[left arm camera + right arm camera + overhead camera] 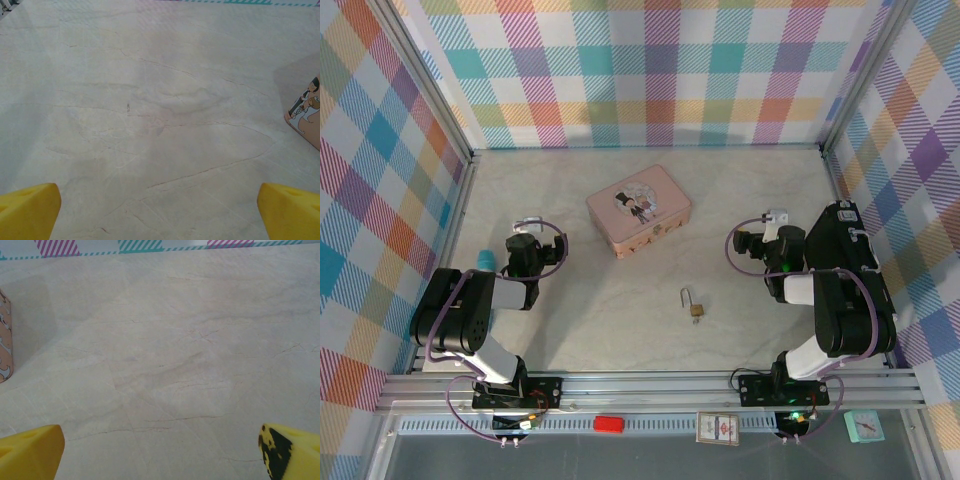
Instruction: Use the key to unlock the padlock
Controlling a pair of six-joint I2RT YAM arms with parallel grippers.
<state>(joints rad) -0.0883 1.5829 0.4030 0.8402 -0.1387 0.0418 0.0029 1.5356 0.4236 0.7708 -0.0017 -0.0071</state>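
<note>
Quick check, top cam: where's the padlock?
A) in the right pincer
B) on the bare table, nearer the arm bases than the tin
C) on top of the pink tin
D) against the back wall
B: the padlock lies alone on the table, apart from the pink tin and on its near side.

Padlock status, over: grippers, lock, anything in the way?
Left gripper open, right gripper open, both empty. Padlock lies untouched on the table between them. Pink tin sits beyond it, apart.
</note>
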